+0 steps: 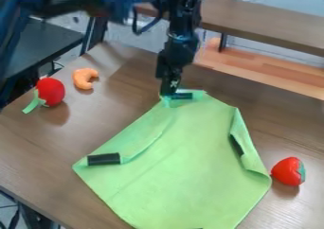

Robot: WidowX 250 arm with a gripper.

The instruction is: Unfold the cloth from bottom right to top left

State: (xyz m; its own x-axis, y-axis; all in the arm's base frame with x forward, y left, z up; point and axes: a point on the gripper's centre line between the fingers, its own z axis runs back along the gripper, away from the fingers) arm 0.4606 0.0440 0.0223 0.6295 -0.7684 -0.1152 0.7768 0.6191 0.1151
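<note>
Green cloth [190,176], nearest the camera, lies mostly spread on the wooden table [38,171], its right edge folded inward. Black gripper [169,90] at its far corner; open or closed, cannot tell. Outward: curved orange toy [84,78]; green-tailed red toy [50,91], left; strawberry-shaped toy [288,171], right.

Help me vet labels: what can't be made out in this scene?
Camera view:
- Light green fabric cloth: near end, cut off by the bottom edge.
- Area beneath its right-side fold: covered by the folded fabric.
- Black robot gripper: whether it grips the cloth, hidden by its dark tip.
</note>
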